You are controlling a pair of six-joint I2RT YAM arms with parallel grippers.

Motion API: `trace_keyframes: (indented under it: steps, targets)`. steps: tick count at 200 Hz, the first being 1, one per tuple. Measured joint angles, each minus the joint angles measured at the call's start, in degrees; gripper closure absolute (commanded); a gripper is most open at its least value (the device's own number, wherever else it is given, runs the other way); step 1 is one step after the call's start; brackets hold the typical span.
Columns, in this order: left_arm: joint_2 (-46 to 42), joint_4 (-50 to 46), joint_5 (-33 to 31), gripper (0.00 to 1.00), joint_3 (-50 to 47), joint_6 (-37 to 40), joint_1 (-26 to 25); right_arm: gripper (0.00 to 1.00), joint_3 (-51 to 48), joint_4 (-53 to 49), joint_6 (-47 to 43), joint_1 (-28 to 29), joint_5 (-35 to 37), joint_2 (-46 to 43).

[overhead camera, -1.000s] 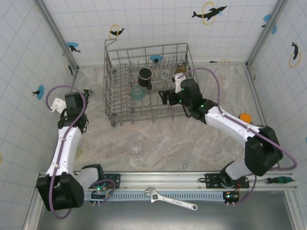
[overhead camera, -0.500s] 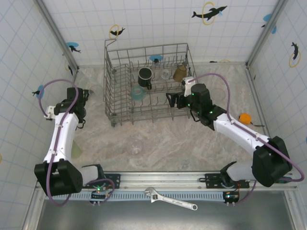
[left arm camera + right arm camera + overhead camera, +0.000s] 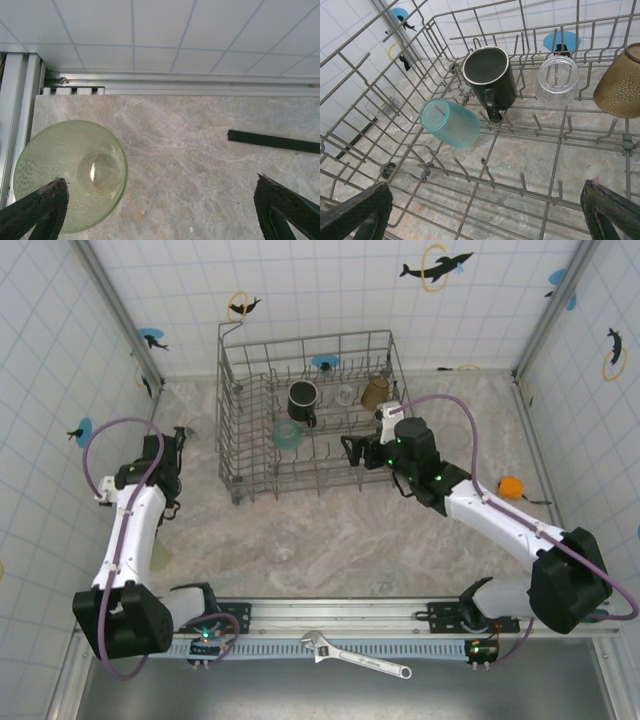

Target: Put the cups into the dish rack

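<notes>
The grey wire dish rack stands at the back of the table. Inside it are a black handled mug, a clear glass, an amber tumbler and a teal cup lying on its side. My right gripper is open over the rack's near right part, with nothing between its fingers. A pale green cup stands on the table by the left wall, beside one finger of my open left gripper. Another clear glass stands on the table in front of the rack.
An orange round object lies at the right. A wrench and a screwdriver rest on the near rail. A clear glass stands outside the rack's left side. Tiled walls close in the left, back and right.
The left arm has swung its wrist round, and its gripper now points toward the left wall. The right gripper drew back a little from the rack, then edged left. No cup moved.
</notes>
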Motion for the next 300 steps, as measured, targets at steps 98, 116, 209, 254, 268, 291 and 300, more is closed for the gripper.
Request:
trace_keyframes:
  steps: [98,116,209,254,268,291,300]
  targets:
    - [-2.3,0.5,1.6,0.04,-5.6,0.7,3.8,0.00,0.0,-0.4,-0.3,1.8,2.5,-0.8]
    - [-2.3,1.7,2.4,0.07,-6.7,1.4,4.9,0.00,-0.4,-0.4,-0.3,1.8,2.8,-1.0]
    - [-3.2,7.7,7.2,0.38,-11.9,6.2,10.6,0.00,-1.2,-0.5,-0.3,1.8,3.3,-1.1]
    - [-3.5,9.5,8.5,0.51,-13.8,7.5,12.5,0.00,-1.2,-0.5,-0.2,2.0,3.3,-1.1]
    - [-3.5,10.0,8.8,0.55,-13.9,8.0,12.9,0.00,-1.2,-0.6,-0.2,2.1,3.3,-1.1]
    - [-3.5,10.9,9.4,0.62,-14.0,8.3,13.4,0.00,-1.2,-0.5,-0.2,2.2,3.3,-1.1]
    - [-3.5,11.3,9.6,0.67,-14.1,8.4,13.6,0.00,-1.2,-0.5,-0.2,2.3,3.3,-1.0]
